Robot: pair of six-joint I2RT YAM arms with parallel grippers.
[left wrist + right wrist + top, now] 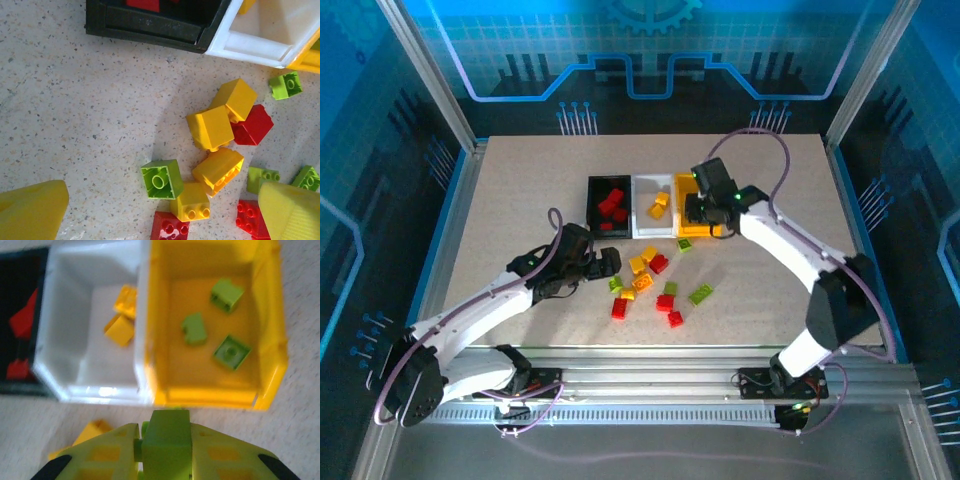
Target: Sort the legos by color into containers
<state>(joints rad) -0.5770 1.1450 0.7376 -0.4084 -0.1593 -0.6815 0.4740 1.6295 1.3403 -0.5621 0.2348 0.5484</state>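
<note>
Now my right tool (pixel 164 460) pinches a green brick (pixel 165 432) by its flat sides, just short of the yellow bin (pixel 274 365); likely light, stiff, slick. My left tool (pixel 160 212) hangs spread above loose bricks (pixel 215 150).

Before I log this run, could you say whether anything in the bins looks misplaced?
Nothing stands out: the black plastic bin holds red bricks, the white plastic bin yellow bricks, the yellow-orange plastic bin lime green bricks; the right end effector grips another green brick.
</note>
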